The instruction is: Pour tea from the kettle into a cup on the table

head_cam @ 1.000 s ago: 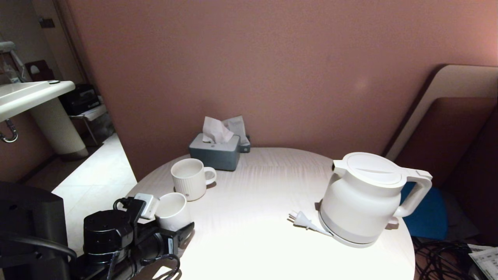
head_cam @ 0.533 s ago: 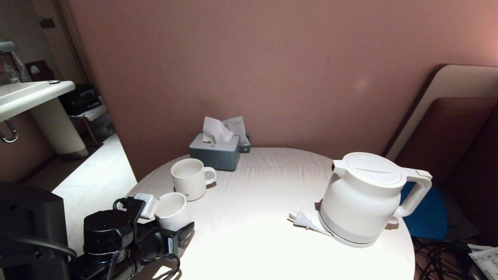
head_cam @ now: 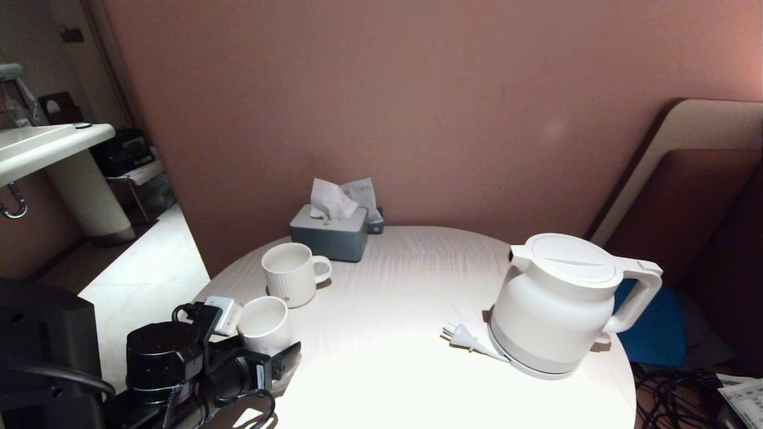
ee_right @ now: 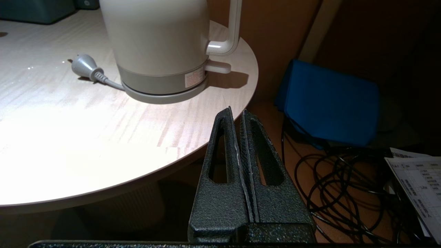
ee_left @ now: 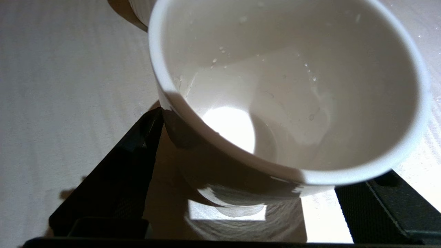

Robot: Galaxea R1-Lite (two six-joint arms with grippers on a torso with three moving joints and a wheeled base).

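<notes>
The white kettle stands upright on its grey base at the right of the round pale wood table. Its handle points away to the right. The right wrist view shows the kettle from low down. The plain white cup sits at the table's near left edge with my left gripper shut on it, one black finger on each side. Seen from the left wrist, the cup fills the frame, with droplets on its inner wall. My right gripper is shut on nothing, low beside the table's near right edge.
A ribbed white mug with a handle stands just behind the cup. A grey tissue box sits at the back. The base's plug lies left of the kettle. Off the table's right side are a blue bag and floor cables.
My left gripper and the cup have shifted together a few pixels toward the near edge. The kettle and the right arm have not moved.
</notes>
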